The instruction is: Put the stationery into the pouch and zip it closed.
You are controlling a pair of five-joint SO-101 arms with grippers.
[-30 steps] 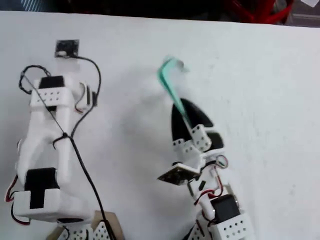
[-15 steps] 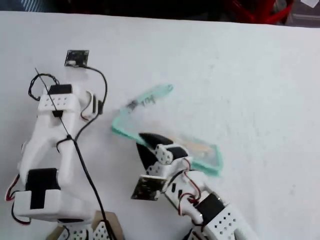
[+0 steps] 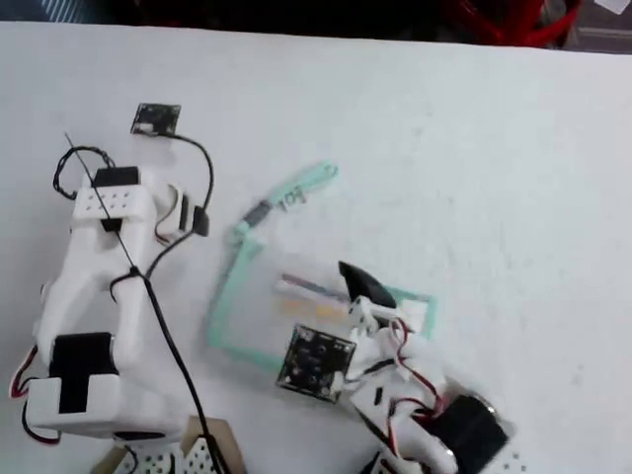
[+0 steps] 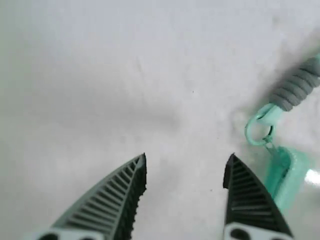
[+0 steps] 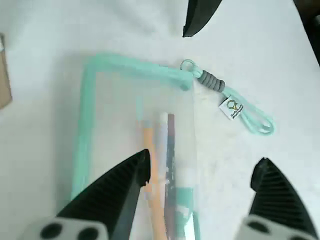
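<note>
Pouch (image 5: 125, 100) flat beneath gaping right pincer (image 5: 201, 162), gaping left pincer (image 4: 186, 159) just beside its corner

The pouch (image 3: 259, 314) lay flat on the table (image 3: 494, 148), pens (image 3: 306, 287) inside, the right gripper (image 3: 359, 286) over its edge.

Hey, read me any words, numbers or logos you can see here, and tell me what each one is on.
On the white tag on the strap of the pouch: a small round mark, too small to read.
On the pens inside the pouch: no print that can be read.
There is no other text.
</note>
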